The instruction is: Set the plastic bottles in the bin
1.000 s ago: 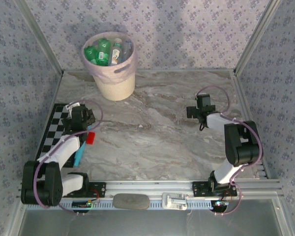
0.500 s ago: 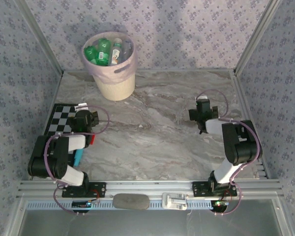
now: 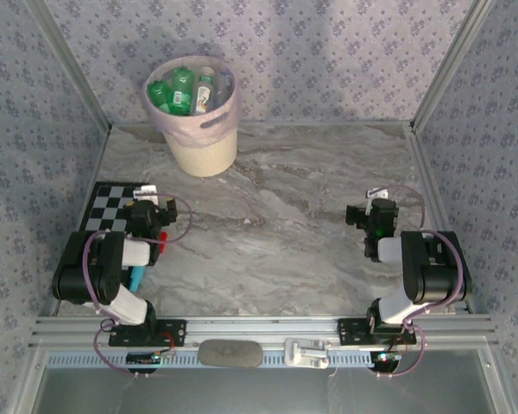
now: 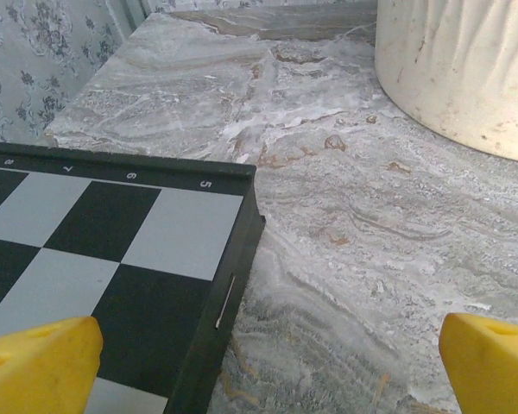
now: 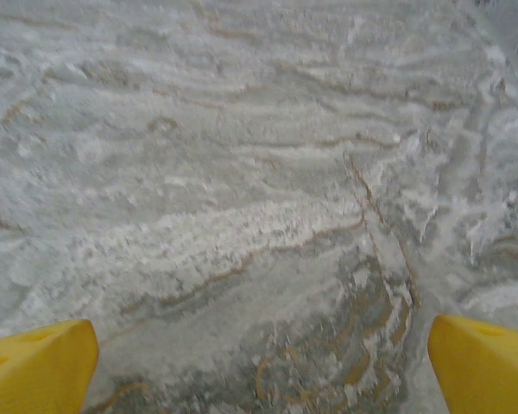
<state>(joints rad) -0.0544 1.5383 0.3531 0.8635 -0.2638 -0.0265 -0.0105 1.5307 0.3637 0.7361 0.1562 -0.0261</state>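
- We see the round, pale pink plastic bin (image 3: 204,148) standing upright at the far left of the table, close to the back wall. Its lower half is cream and ribbed, and an oval handle is cut out below the rim.
- The small plastic bottles (image 3: 180,90) lie heaped inside the bin. We make out glossy green ones and clear ones, one with a whitish label, piled nearly to the rim.
- The tabletop (image 3: 276,233) is a smooth grey-and-white marbled surface with brownish veins.
- The left gripper (image 4: 263,362) hangs low over the near left of the table, jaws spread wide with nothing between them. Its blunt yellow fingertips (image 4: 36,366) sit in the lower corners of the left wrist view.
- Under it lies a flat black-and-white chessboard (image 4: 95,250) with a dark raised edge, its corner resting on the marble.
- The right gripper (image 5: 259,362) is over bare marble on the right side, jaws likewise wide apart and empty.
- A thin cyan stick (image 3: 136,278) lies beside the left arm.
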